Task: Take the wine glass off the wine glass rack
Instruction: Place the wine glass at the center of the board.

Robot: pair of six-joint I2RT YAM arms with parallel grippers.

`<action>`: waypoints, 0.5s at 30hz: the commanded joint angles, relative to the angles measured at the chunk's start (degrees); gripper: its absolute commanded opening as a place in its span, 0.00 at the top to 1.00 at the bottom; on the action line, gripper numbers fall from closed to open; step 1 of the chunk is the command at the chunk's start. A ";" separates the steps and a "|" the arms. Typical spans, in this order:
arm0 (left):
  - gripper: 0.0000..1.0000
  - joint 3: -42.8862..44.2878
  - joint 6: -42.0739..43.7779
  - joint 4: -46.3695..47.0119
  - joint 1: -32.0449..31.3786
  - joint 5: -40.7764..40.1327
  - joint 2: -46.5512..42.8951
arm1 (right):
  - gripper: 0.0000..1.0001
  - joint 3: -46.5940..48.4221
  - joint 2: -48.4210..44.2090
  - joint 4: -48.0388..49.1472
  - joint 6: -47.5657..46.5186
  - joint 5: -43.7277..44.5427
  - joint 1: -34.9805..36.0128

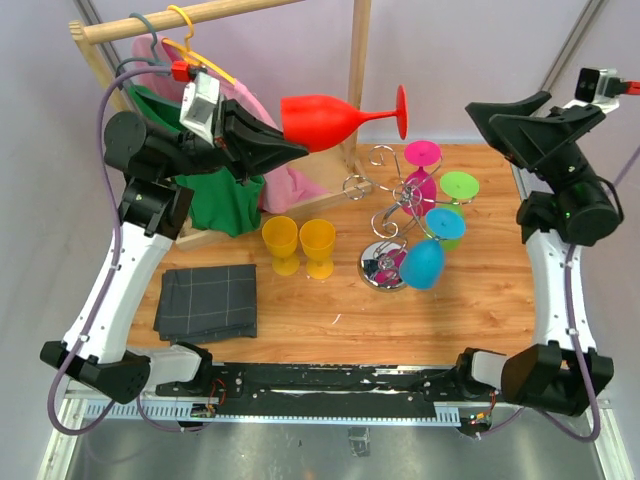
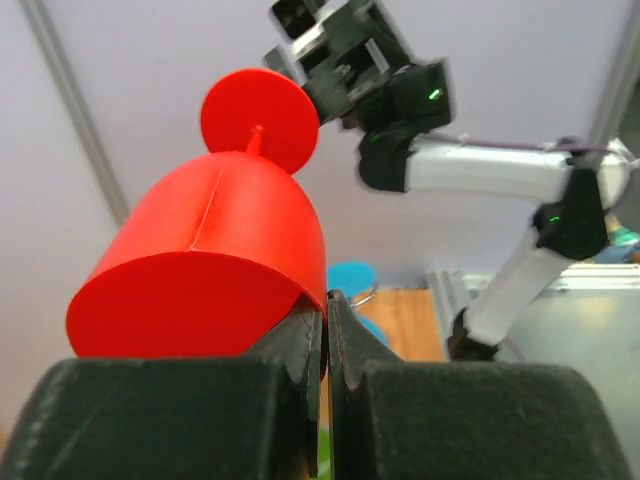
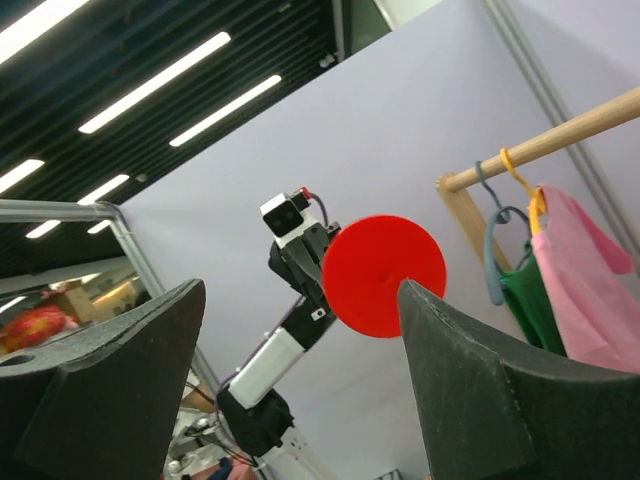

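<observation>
My left gripper [image 1: 296,148] is shut on the rim of a red wine glass [image 1: 325,121] and holds it high in the air, on its side, foot pointing right. In the left wrist view the jaws [image 2: 327,305] pinch the rim of the red glass [image 2: 210,260]. The chrome wine glass rack [image 1: 392,215] stands on the table with pink, green and blue glasses hanging from its hooks. My right gripper [image 1: 500,118] is open and empty, raised at the right, facing the red glass's round foot [image 3: 384,276] from a distance.
Two yellow glasses [image 1: 299,243] stand left of the rack. A folded grey cloth [image 1: 208,300] lies at the near left. A wooden clothes rack [image 1: 215,15] with green and pink garments on hangers stands at the back left, behind my left arm.
</observation>
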 commanded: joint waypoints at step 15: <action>1.00 7.73 57.55 -68.08 -10.35 -27.57 -3.60 | 0.11 14.34 -10.48 -70.48 -52.88 -12.02 -7.93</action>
